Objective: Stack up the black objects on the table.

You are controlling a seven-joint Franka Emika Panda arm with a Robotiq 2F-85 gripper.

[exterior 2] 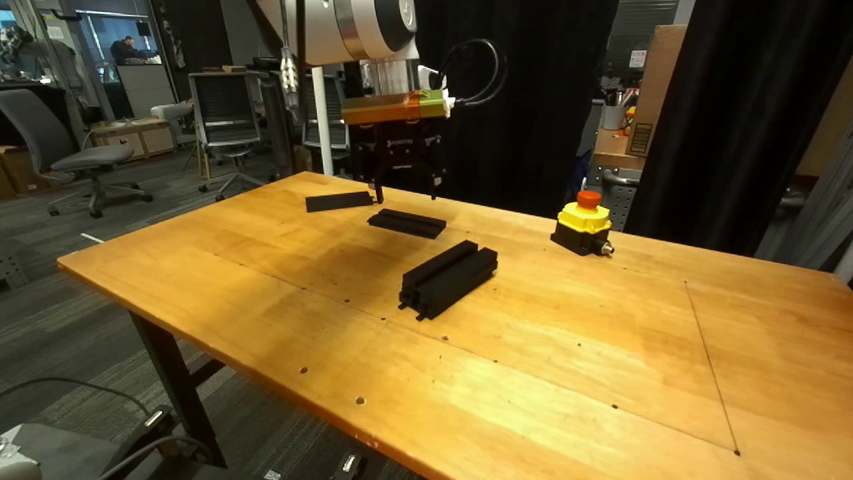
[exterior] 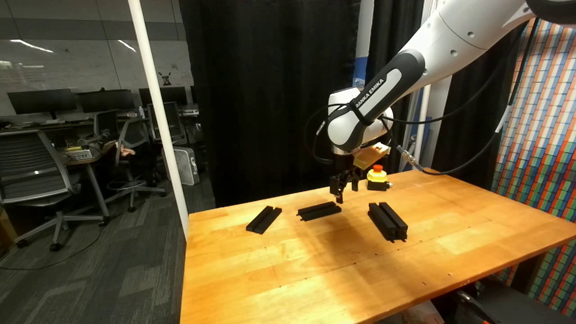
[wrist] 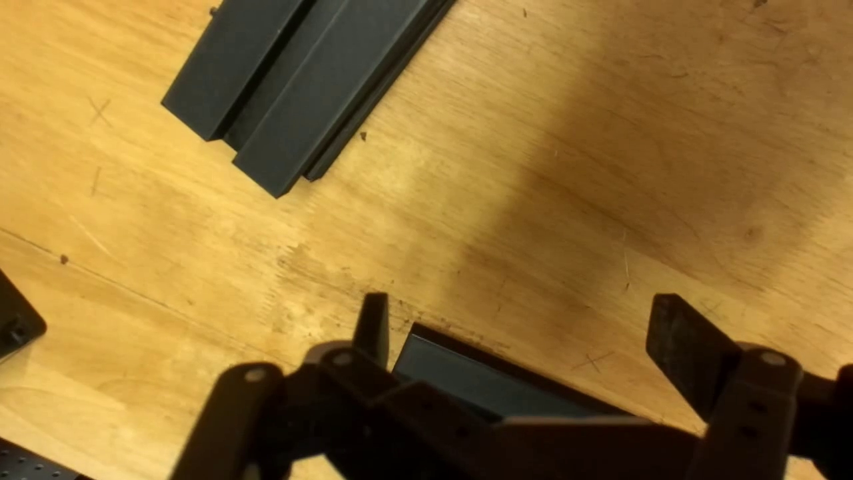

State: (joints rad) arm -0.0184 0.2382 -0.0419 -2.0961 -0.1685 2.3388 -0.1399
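Black stack [exterior: 388, 221]: on the table [exterior: 288, 279], grooved bars piled one on another; how many cannot be told.
Middle slab [exterior: 318, 211]: lying flat, left of the stack and a little farther, apart from it.
Left slab [exterior: 264, 219]: flat too, a groove along its top, left of the middle slab, toward the far left.
Gripper [wrist: 520, 300]: raised above the table near the middle slab, jaws spread wide, holding nothing.
Arm [exterior: 443, 38]: white with a black section, coming in from the right in an exterior view.
Red-topped box [exterior 2: 584, 225]: yellow over black, toward the far edge, right of the gripper in both exterior views.
Curtain [exterior: 279, 103]: black, beyond the far edge.
Office chairs [exterior: 38, 168]: far left.
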